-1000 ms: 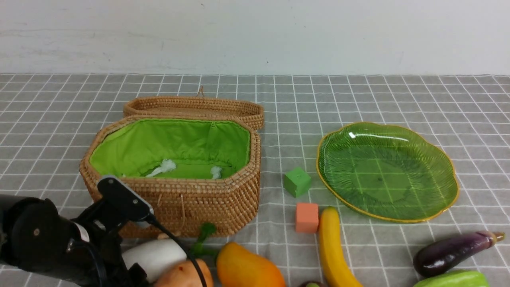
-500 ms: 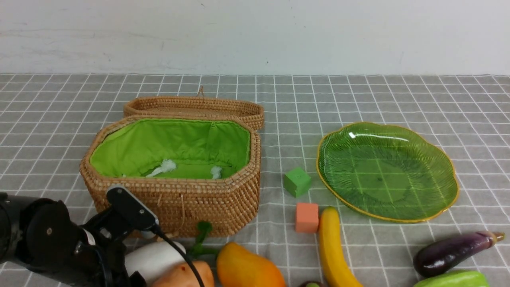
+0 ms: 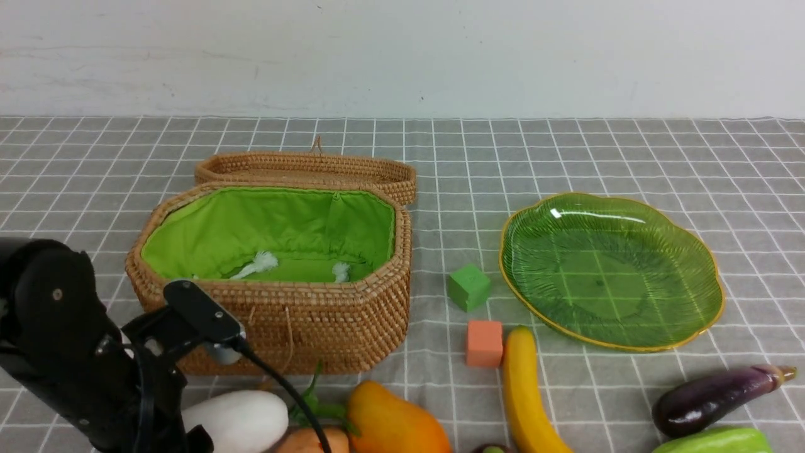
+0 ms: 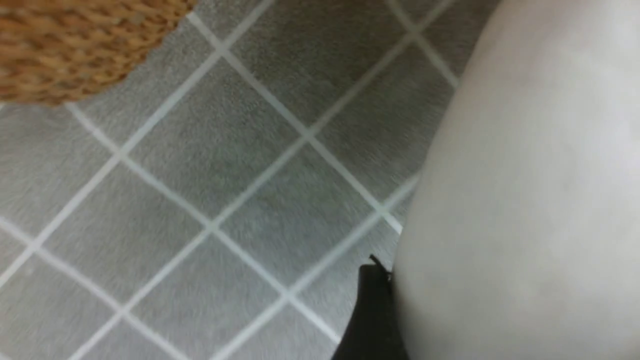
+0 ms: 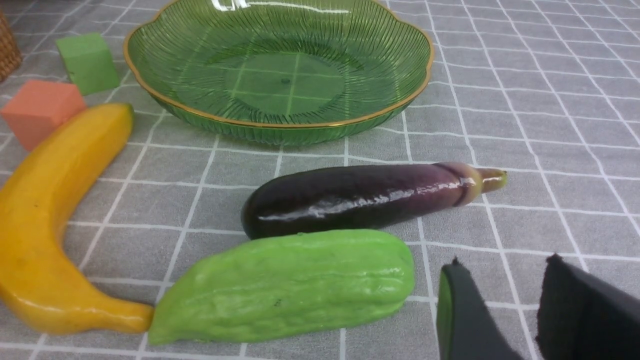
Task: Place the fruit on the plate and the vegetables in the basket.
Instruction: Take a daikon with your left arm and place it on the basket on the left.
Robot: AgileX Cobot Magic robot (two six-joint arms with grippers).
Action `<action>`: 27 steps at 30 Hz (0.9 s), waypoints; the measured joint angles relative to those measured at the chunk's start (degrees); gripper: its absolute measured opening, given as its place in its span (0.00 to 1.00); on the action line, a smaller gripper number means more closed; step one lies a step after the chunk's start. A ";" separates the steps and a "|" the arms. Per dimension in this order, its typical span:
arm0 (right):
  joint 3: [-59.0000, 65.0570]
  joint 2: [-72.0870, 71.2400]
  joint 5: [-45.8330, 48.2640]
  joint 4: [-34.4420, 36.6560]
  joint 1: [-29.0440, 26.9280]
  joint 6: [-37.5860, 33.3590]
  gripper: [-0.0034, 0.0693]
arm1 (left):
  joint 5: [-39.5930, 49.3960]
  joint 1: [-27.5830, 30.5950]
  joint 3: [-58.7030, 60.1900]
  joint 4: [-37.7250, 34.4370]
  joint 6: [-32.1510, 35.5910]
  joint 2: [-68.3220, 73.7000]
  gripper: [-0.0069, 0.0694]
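As basket [image 3: 327,314] gapes, one plate [image 3: 610,277], one banana [image 3: 525,390]

1. A pale, off-white wall [image 3: 402,56] fills the upper part of the front view, faintly scuffed, with a few small dark specks.
2. Below it, a grey tablecloth [image 3: 629,157] with a white grid covers the whole surface down to the lower edge.
3. Light is even and soft; shadows are faint.

Basket [image 3: 352,314] L of plate [image 3: 716,277]; banana [image 3: 525,390] just before plate.
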 joint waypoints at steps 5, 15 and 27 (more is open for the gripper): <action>0.00 0.00 0.00 0.00 0.00 0.00 0.38 | 6.59 0.00 -1.48 0.12 0.00 -5.75 0.79; 0.00 0.00 0.00 0.00 0.00 0.00 0.38 | -6.17 0.00 -5.73 2.60 0.00 -14.74 0.79; 0.00 0.00 0.18 0.00 0.00 0.00 0.38 | -45.80 0.00 -5.73 2.60 0.00 -1.21 0.79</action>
